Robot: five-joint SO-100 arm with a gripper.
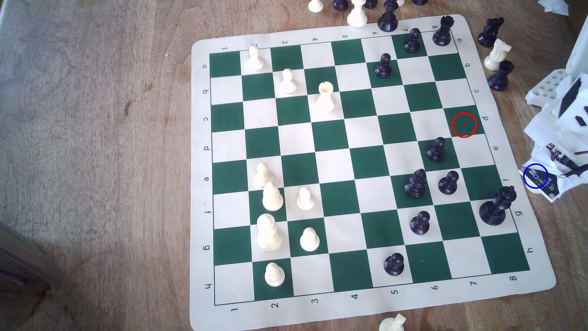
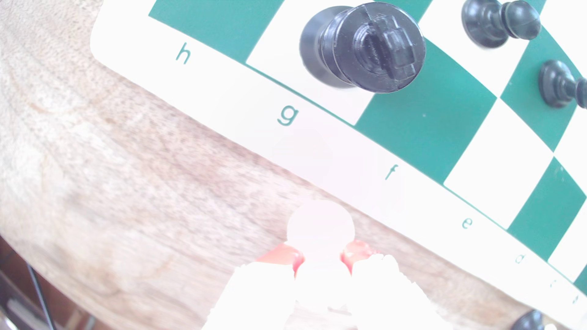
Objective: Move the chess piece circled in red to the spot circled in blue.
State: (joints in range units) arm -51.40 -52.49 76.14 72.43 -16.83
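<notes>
Cream-white rook (image 2: 320, 230) — overexposed, pinched in the claw (image 2: 321, 255), over bare wood, at blue-circled spot (image 1: 535, 176)

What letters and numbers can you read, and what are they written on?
"a b c d e f g h" on the chess mat's border at the exterior view's left, and again along its right border.
"1 2 3 4 5 6 7 8" on the near border, and again along the far border.
"h g f e d" on the mat's border in the wrist view; the letters after "d" are too blurred to read.
The circuit board print is too small to read.

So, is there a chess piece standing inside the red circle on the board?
No, the red circle encloses only a bare green square in the exterior view.
</notes>
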